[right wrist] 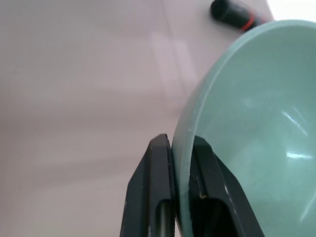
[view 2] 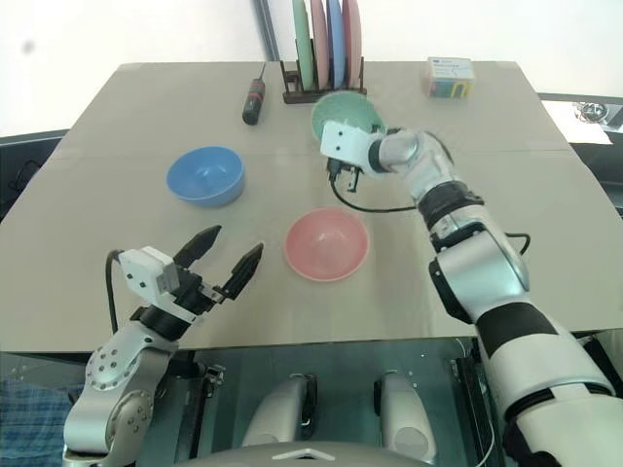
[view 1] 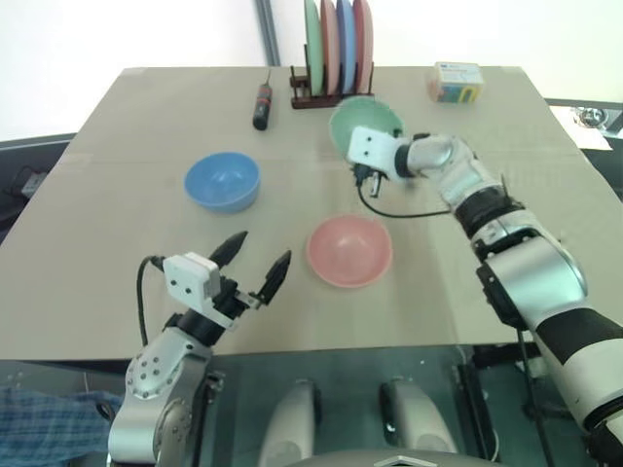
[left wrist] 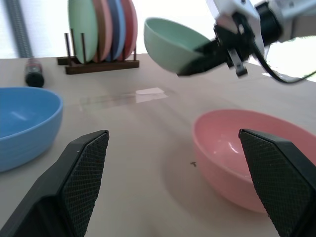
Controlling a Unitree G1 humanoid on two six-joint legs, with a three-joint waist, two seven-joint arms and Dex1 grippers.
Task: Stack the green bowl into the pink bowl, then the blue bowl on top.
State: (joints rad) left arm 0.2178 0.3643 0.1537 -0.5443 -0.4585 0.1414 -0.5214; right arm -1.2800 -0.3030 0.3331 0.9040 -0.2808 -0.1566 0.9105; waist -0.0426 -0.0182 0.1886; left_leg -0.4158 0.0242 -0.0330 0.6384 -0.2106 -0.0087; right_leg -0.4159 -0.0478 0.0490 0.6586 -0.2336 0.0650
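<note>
Green bowl (view 1: pixel 368 118) is up off the table (view 1: pixel 117 292) — head views show it tilted, held in our right gripper (view 1: pixel 364 167), in front of the plate rack (view 1: pixel 329 95). Pink bowl (view 1: pixel 349 250) sits upright on the table, nearer to us than the green one and well apart from it. Blue bowl (view 1: pixel 223 181) sits upright to the left, apart from both. Our left gripper (view 1: pixel 259 261) hangs over the near part of the table, fingers spread wide, nothing between them. A screwdriver (view 1: pixel 263 104) lies left of the rack, a small box (view 1: pixel 457 82) at the far right.

Left wrist view: our two left fingers (left wrist: pixel 84 168) stand far apart with bare table between. Pink bowl (left wrist: pixel 247 153) is just ahead, blue bowl (left wrist: pixel 24 123) off to the side. Green bowl (left wrist: pixel 173 44) hangs in the air above the table, rim pinched by the right gripper (left wrist: pixel 197 61). Rack and its coloured plates (left wrist: pixel 101 29) stand behind.

Right wrist view: our right fingers (right wrist: pixel 158 192) are clamped on the green bowl's (right wrist: pixel 256 128) rim — one outside the wall, one inside. The screwdriver's handle (right wrist: pixel 237 15) shows beyond the bowl.
</note>
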